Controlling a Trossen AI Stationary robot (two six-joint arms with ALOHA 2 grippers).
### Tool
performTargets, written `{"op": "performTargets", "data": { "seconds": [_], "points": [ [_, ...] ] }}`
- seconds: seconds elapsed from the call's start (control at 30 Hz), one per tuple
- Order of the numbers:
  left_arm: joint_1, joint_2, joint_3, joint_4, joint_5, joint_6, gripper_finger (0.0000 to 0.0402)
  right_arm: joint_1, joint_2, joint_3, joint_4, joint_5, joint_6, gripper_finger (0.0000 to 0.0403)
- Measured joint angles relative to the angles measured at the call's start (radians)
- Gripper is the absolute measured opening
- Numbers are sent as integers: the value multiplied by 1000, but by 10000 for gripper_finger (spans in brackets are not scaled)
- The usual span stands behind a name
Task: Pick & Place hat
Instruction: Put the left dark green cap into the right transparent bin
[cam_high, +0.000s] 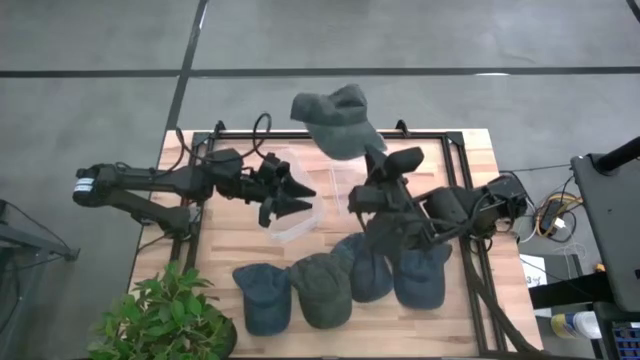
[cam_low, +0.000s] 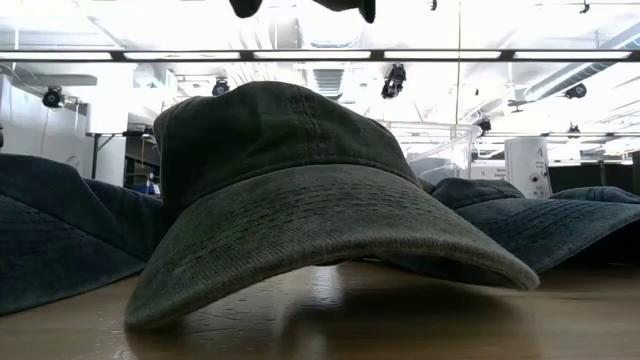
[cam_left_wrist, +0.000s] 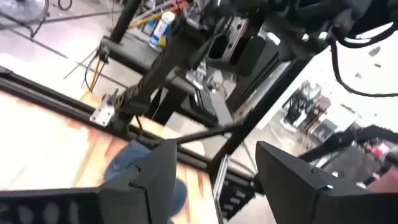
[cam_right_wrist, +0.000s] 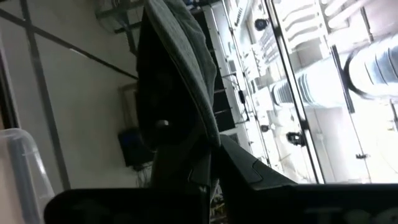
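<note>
A grey-green hat (cam_high: 335, 120) hangs in the air over the table's far side, with my right gripper (cam_high: 372, 155) shut on it. In the right wrist view its cloth (cam_right_wrist: 180, 62) rises from between my fingers. My left gripper (cam_high: 290, 195) stands open over a clear plastic bin (cam_high: 300, 220) with nothing between its fingers (cam_left_wrist: 155, 174). Several more hats rest on their brims and rims in a row along the near edge: blue (cam_high: 262, 295), olive (cam_high: 320, 288) and two blue ones (cam_high: 420, 275). The olive one (cam_low: 300, 200) fills the low view. My right gripper pinches the hat's cloth at the brim's edge (cam_right_wrist: 202, 134) between the two fingers. The fingers lie about level and come from the table's right side. The hat is lifted clear of the table.
A black frame (cam_high: 455, 150) runs round the wooden table top. A potted plant (cam_high: 165, 315) stands at the near left corner. Cables and a stand (cam_high: 600, 220) lie beyond the right edge.
</note>
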Motion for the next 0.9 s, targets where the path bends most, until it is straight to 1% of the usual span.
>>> {"op": "performTargets", "data": {
  "seconds": [0.2,0.3,0.4,0.63,0.9],
  "points": [
    [-6,-18,0,-12,-1,7,211,-9,12,-26,-32,-3,-23,8],
    [-6,-47,0,-8,-3,14,211,-18,8,-78,-48,-1,-59,8],
    [-6,-83,0,-9,-3,19,211,-20,6,-134,-98,-4,-80,8],
    [-6,-161,0,-8,-11,38,211,-24,3,-251,-225,-4,56,8],
    [-6,-186,0,-8,-15,37,211,-30,-28,-395,-418,-3,348,8]
  ]
}}
